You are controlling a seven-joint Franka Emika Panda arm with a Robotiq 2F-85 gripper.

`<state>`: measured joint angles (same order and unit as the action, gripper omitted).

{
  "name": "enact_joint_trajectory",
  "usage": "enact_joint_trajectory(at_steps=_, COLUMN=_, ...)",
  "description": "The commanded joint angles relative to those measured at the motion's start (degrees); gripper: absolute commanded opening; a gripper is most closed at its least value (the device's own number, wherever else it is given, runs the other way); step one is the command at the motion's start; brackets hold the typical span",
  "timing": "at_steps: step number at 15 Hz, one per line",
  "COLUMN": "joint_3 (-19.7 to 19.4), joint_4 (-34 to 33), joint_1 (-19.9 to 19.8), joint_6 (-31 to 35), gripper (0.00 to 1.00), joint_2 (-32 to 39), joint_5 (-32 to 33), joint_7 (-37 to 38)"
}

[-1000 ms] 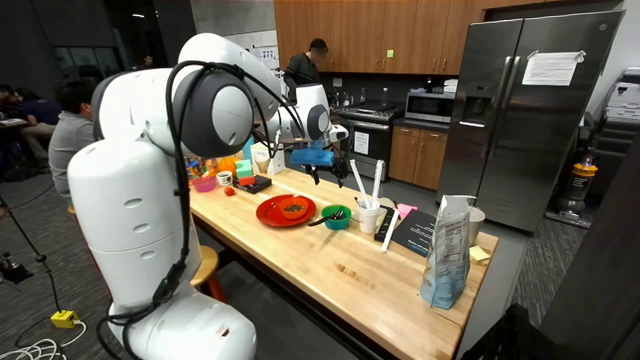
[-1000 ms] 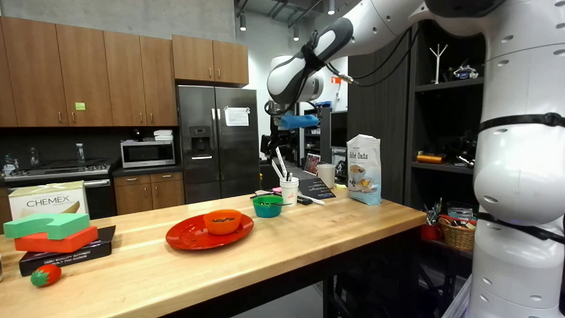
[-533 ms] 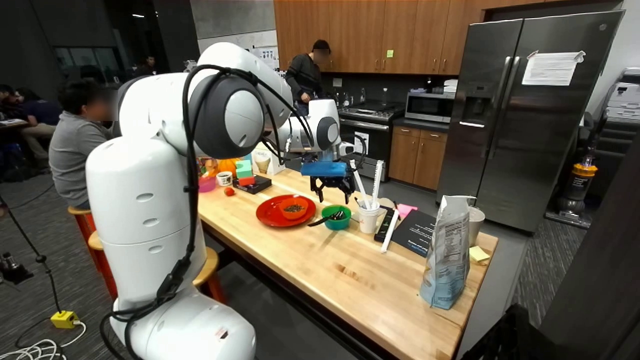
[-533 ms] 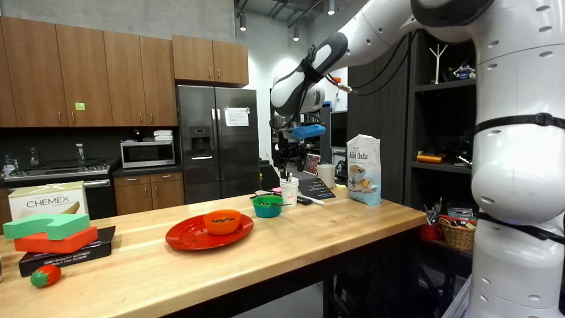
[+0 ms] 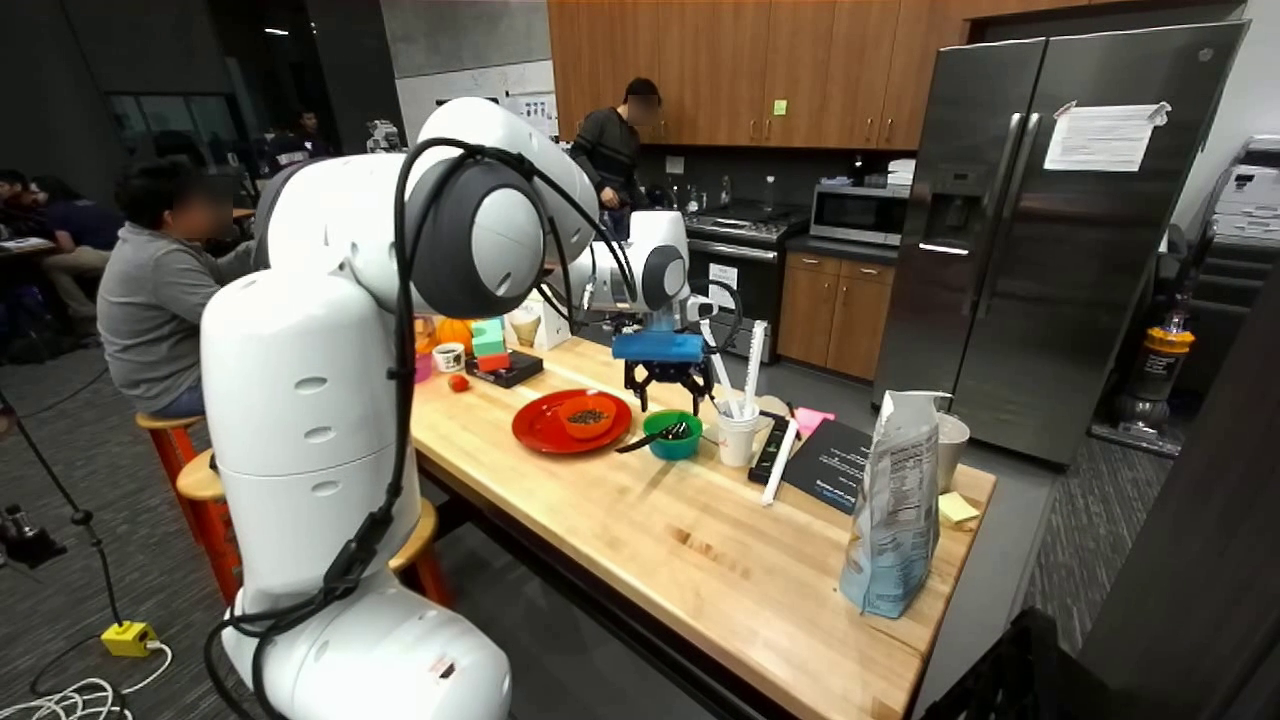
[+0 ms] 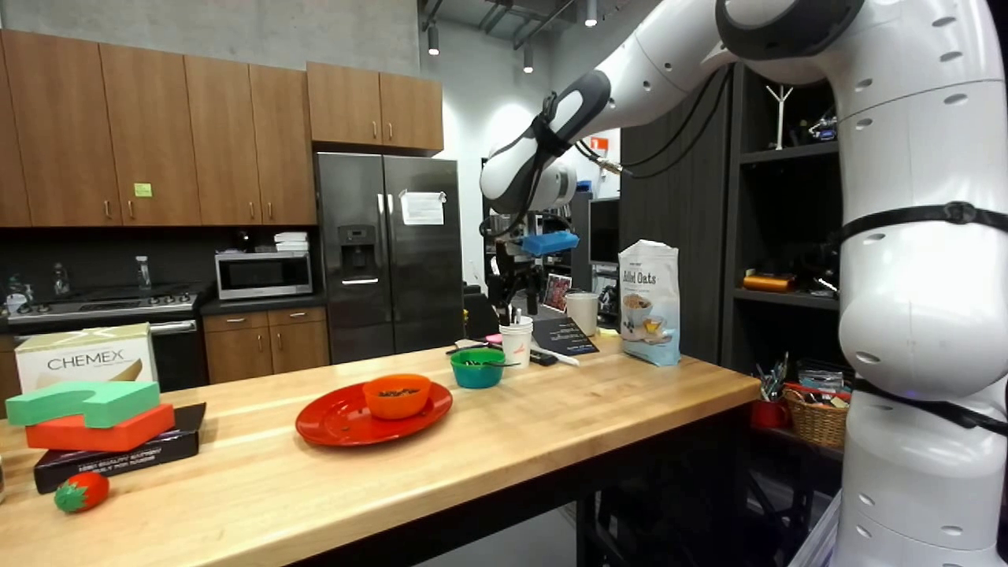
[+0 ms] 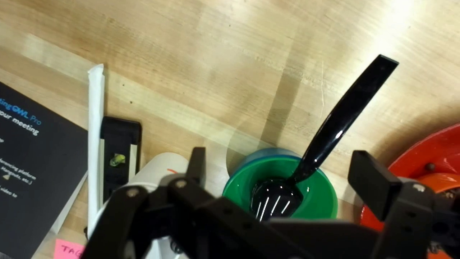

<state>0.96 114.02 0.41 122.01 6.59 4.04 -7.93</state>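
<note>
On the wooden table (image 5: 640, 510), a green bowl (image 5: 673, 449) sits below the spread gripper (image 5: 670, 402).

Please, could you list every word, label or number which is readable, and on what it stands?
"CHEMEX": white box
"Rolled Oats": bag, first letters blurred
"ting OWL Pro": dark sheet, cut off in wrist view
"our meeting": same sheet
"platform": same sheet
"Hangouts, etc.)": same sheet
"video to": same sheet
"TAG": pink note
Too small or blurred: fridge paper, oven paper, black box, bag's smaller print.
No number is readable.
</note>
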Motion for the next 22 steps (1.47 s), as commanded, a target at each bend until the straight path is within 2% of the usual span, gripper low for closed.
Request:
enact_joint_trajectory(at_steps=1, joint_3=0.53, joint_4=-2.62, joint_1=-0.04, joint_6=-2.18, gripper=1.0, joint_2=-0.74, joint_5=-2.82, joint_7=-2.61)
enact_joint_trajectory(at_steps=10, joint_3=1.16, joint_4=-5.4, joint_1=-0.19, joint_6=-2.67, gripper=1.0, joint_2=2.3, joint_5=-11.06, joint_7=-5.98)
enact_joint_trajectory(at_steps=22, joint_3=1.51, joint_4=-7.47, joint_1=-0.16, joint_6=-3.12, gripper=1.0, joint_2=7.92, joint_5=-10.83, joint_7=-4.81)
